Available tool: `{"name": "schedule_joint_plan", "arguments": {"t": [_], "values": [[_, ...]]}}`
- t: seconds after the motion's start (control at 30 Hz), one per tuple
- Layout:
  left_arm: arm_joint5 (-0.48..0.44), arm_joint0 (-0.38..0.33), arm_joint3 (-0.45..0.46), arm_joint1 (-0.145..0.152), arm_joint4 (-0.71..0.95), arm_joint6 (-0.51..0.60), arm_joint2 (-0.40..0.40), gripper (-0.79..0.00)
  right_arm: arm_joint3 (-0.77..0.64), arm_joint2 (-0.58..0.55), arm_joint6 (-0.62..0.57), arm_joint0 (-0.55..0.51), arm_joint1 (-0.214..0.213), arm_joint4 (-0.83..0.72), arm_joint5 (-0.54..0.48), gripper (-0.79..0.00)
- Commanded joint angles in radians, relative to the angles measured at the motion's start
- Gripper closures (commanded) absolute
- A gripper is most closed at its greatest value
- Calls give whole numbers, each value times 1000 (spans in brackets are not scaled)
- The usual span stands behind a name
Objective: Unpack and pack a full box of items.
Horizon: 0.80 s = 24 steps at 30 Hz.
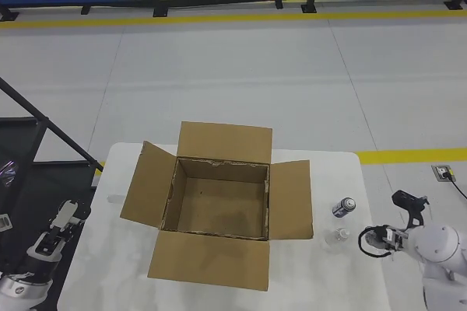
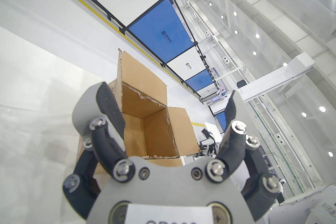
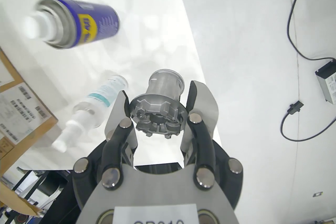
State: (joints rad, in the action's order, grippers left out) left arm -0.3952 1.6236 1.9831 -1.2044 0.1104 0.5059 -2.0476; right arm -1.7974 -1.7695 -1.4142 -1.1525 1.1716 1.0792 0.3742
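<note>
The right jaws squeezed a small grey metal part (image 3: 160,109), round like a cup with a bumpy ring, near the counter's (image 1: 335,272) edge, just beside a clear bottle (image 3: 92,107) and a blue spray can (image 3: 78,22). The left jaws stood wide apart, holding nothing, on the other side of the brown box (image 1: 218,206), which sat mid-counter with its flaps out and nothing inside. I think packing was just starting; next the part needed setting down softly in the box.
</note>
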Motion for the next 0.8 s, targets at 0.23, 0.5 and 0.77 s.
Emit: {"name": "schedule_joint_plan", "arguments": {"t": [0.23,0.5,0.77], "values": [[0,0,0,0,0,0,0,-785,-407,4,23,20,2,-2,55,0],[0,0,0,0,0,0,0,-785,-385,451,-10,297,36,110,21,0],[0,0,0,0,0,0,0,-785,65,945,45,668,183,50,77,0]]}}
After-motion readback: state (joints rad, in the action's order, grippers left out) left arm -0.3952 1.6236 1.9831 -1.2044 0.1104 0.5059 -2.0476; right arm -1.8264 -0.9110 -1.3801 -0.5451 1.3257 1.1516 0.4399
